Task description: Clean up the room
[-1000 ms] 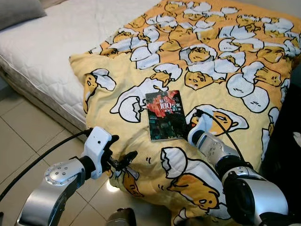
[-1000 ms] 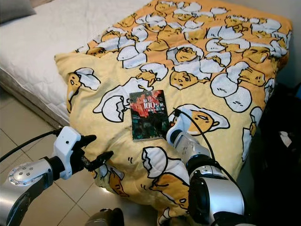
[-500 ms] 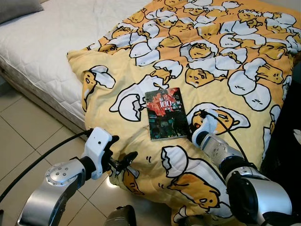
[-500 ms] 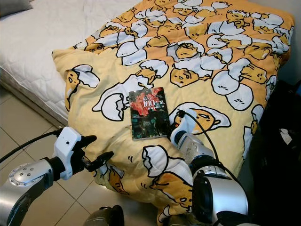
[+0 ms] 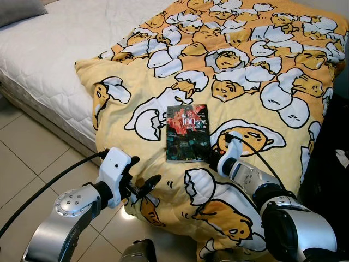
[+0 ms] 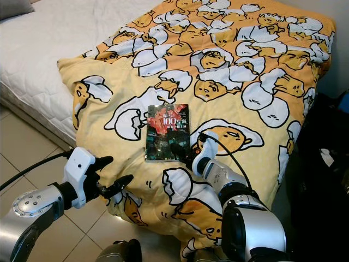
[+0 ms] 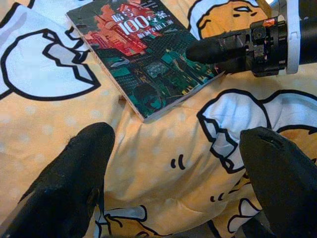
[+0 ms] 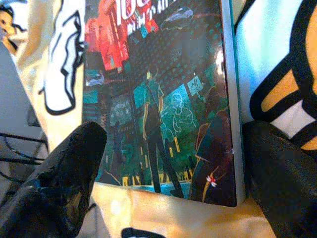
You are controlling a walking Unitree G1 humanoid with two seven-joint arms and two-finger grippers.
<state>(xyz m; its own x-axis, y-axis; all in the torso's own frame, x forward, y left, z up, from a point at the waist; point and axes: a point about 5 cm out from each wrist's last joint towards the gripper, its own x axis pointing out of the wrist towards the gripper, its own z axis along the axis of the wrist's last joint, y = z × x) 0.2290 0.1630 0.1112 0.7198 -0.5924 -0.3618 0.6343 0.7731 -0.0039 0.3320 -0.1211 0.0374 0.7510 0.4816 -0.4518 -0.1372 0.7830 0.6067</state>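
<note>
Book on the yellow egg-print blanket, right gripper at its corner
The book (image 5: 186,133) lies flat at 11 o'clock from the right gripper (image 5: 203,150), fingers spread astride its near corner; left gripper (image 5: 143,187) spread, well short of it at 7 o'clock, over the blanket (image 5: 256,71) edge

A book (image 5: 186,132) is lying flat on the blanket (image 5: 256,71), near the blanket's front edge where it is hanging over the side of the bed (image 5: 65,49), with the bare mattress stretching away to the left and the tiled floor (image 5: 27,158) lying in front of it. The right gripper (image 5: 203,148) is sitting at the book's near right corner, one finger over the cover and the other on the blanket just beside it. The left gripper (image 5: 143,187) is hovering in front of the book to the left, over the blanket's hanging edge, well apart from the book.
</note>
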